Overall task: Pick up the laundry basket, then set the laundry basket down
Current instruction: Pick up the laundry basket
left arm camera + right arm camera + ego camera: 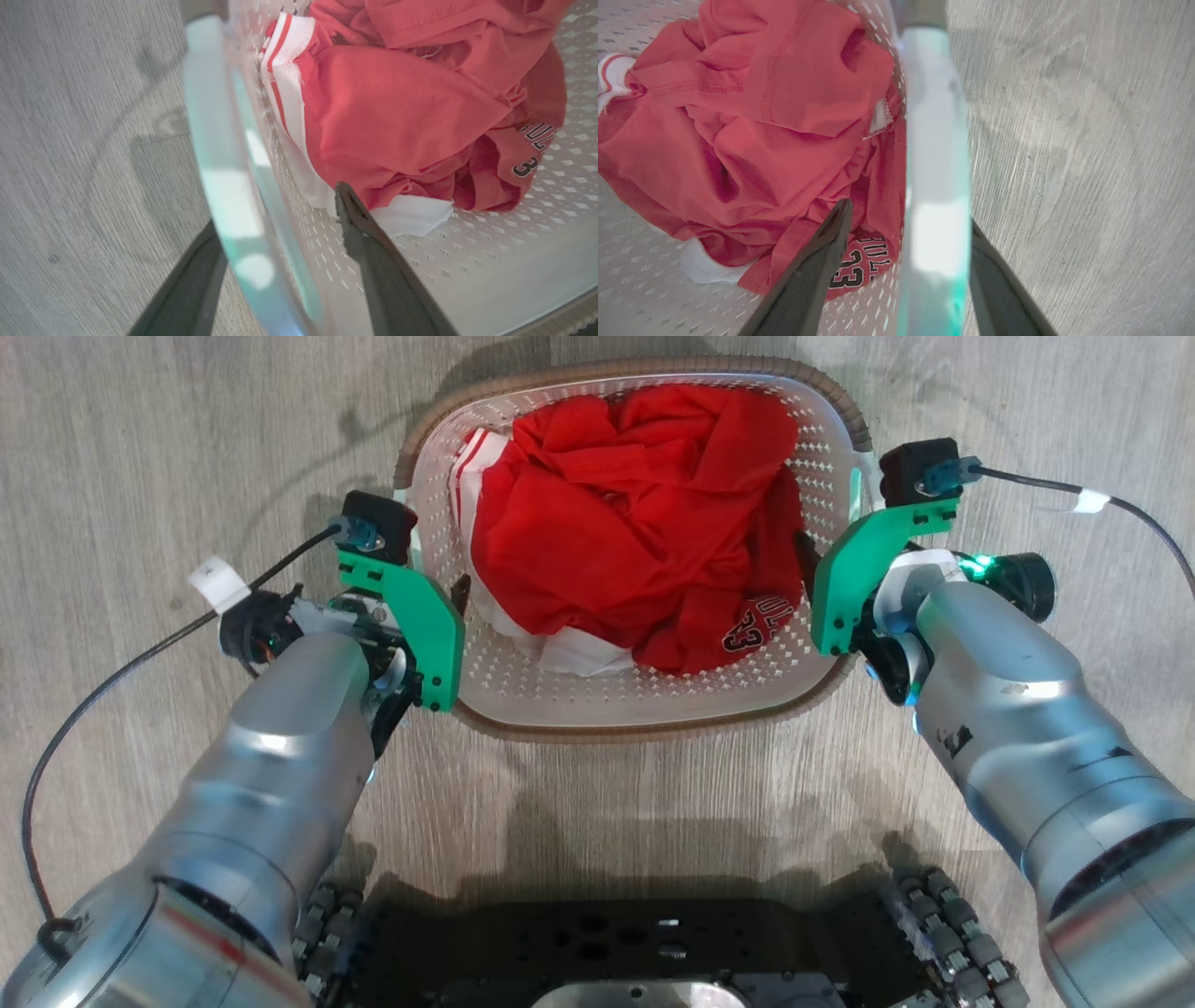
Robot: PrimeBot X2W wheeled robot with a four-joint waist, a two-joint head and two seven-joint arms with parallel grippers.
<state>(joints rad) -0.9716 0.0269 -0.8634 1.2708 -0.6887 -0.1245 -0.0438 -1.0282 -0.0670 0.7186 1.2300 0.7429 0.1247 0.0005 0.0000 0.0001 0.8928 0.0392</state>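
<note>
Left tool (275,205): jaws wide, nothing gripped. Its two dark fingers (373,261) straddle the laundry basket's left wall, one inside over the perforated plastic and one outside over the floor. Whether either touches the wall I cannot tell.

Right tool (909,214): jaws wide as well, one finger inside next to the clothes, one outside, with the pale handle band between them.

Laundry basket (653,691): one, upper centre of the head view, between the two tools. Rounded-rectangular, white plastic. The walls are pierced with rows of small diamond holes, and the rim is brown with a woven look. One white side handle shows at its right edge, just beside the right tool.

Contents: a crumpled heap of red cloth (644,513), soft and matte, with stitched hems. One fold at the heap's lower right carries dark lettering and numerals outlined in white. A white ribbed band with red stripes (471,453) lies at the heap's upper left, and plain white cloth shows at its lower edge. The number of garments cannot be counted.

Floor (140,448): grey boards, wood-grain texture.

Arms: two silvery forearms (280,756), smooth metal. Two green brackets (415,616), flat and angular, each topped by a black box. Two black cables (121,672), each with a white tape tag.
</note>
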